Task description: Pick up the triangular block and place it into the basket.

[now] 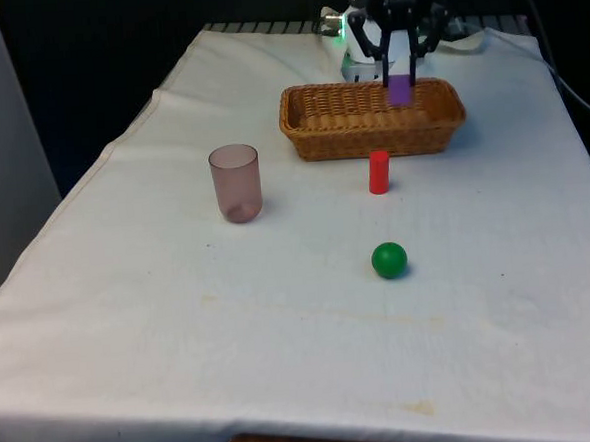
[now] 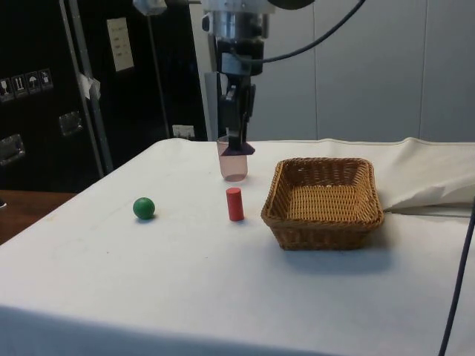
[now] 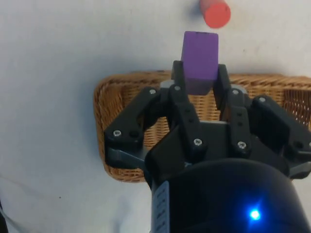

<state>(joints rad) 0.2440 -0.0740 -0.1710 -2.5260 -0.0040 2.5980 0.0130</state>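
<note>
Two containers stand on the tabletop (image 1: 131, 321): a wicker basket (image 1: 372, 119) and a pinkish cup (image 1: 236, 183), each holding nothing. The end effector (image 1: 400, 82) pinches the purple block (image 3: 199, 60) above the basket's near rim.

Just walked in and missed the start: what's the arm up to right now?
The gripper has its fingers shut on the purple triangular block, held in the air. In the wrist view the block hangs by the wicker basket's rim. It is not in the basket yet. A red cylinder, a green ball and a pinkish cup stand on the cloth.
</note>
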